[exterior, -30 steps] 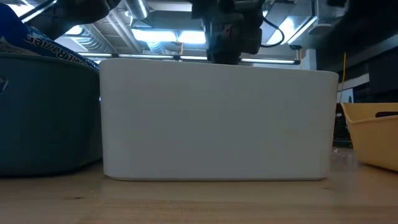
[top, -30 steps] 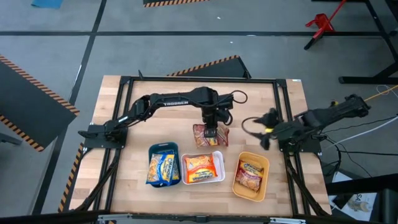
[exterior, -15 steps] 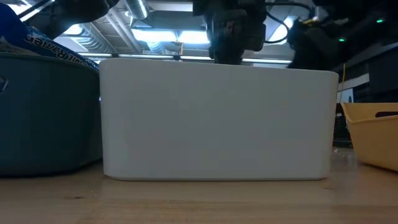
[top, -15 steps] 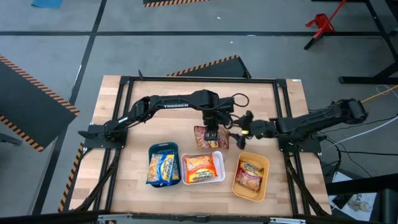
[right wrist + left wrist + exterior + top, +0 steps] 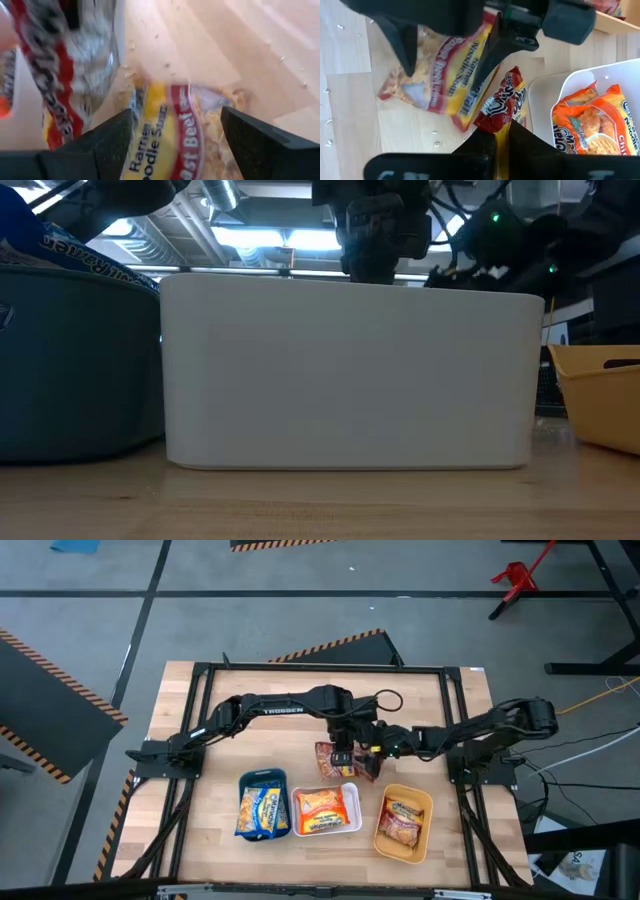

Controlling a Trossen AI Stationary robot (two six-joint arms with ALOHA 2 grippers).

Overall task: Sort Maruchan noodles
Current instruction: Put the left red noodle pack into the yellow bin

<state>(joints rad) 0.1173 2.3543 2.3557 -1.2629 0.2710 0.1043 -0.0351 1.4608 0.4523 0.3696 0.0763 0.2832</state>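
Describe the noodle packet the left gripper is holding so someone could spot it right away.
On the wooden table, look just behind the white tray, where both arms meet. The left gripper pinches a dark red Maruchan packet by its edge. Unlike the flat roast beef packet beside it, it is lifted and crumpled.

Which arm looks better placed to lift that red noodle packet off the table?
The right. Its open gripper straddles the loose Roast Beef packet, while the left gripper already pinches another red packet.

place: workshop/lab | cues: grey floor with hazard-stripe tape (image 5: 35, 648) | ceiling strip lights (image 5: 285, 240)
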